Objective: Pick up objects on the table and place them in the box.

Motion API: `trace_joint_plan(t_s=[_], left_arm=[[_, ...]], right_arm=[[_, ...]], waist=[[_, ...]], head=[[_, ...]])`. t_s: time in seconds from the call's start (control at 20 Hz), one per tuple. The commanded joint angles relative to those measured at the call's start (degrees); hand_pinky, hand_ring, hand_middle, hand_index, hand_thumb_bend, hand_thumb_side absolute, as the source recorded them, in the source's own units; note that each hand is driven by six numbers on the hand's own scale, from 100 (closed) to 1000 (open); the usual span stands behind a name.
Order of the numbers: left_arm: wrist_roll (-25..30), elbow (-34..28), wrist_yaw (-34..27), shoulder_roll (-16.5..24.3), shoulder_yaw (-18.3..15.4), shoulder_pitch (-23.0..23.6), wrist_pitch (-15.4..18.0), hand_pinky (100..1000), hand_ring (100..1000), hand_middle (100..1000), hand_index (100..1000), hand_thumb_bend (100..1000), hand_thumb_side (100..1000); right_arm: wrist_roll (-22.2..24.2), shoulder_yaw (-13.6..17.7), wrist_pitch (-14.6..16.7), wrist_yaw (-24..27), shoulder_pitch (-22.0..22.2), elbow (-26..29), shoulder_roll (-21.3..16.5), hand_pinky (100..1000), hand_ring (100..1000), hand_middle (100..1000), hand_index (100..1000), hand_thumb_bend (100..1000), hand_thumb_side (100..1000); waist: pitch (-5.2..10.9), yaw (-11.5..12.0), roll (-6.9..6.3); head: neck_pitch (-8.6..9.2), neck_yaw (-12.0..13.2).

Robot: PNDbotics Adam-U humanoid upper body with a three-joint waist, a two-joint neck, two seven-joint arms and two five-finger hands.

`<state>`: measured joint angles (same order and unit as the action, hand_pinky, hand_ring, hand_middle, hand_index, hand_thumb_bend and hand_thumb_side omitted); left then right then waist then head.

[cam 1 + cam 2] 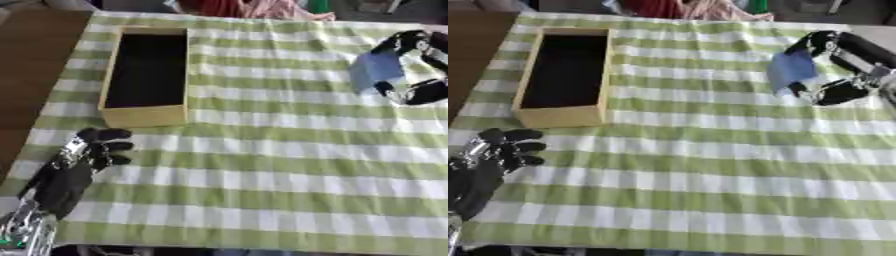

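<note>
Holding a blue block (791,70) in my right hand (833,62), I have the fingers and thumb curled round it from the far side and the near side, so most of one flat blue face shows toward the camera. It sits at the right of the desk (262,165), well apart from the box; whether it is lifted clear of the checked cloth or touching it, I cannot tell. It looks boxy and plain, and I judge it to be light and stiff, perhaps foam or plastic, so it should not sag or crush. Its smooth faces may slide between the fingers, so taking it across two opposite flat sides, as it is now, seems the safest hold.

The box (144,117) is an open wooden tray with a dark inside, lying lengthways at the far left of the desk, and nothing shows in it. The block has to cross most of the green and white cloth to reach it.

My left hand (83,160) rests idle at the lower left, just short of the box's near end, fingers relaxed and holding nothing.
</note>
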<state>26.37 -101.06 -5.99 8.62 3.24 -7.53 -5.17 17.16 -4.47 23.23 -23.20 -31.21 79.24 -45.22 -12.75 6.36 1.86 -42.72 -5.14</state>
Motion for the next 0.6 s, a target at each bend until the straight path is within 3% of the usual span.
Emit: trace_joint_plan(t_s=[0.05,0.6], left_arm=[[0.31,-0.59,0.02,1.29,0.17,-0.12,0.18,751,822,803,818,100,981],[1.26,-0.45,0.07,1.47,0.94,0.02,0.47,750,826,806,819,100,978]], right_arm=[[0.89,-0.31,0.37,1.35,-2.69,2.36,-1.99,756,883,395,624,144,100],[4.41,-3.88,1.58,1.06,-14.41,-1.34,4.29,755,874,394,629,125,100]], waist=[[1.19,0.16,0.11],[1.58,2.46,0.32]], head=[[-0.13,-0.36],[0.37,-1.8]])
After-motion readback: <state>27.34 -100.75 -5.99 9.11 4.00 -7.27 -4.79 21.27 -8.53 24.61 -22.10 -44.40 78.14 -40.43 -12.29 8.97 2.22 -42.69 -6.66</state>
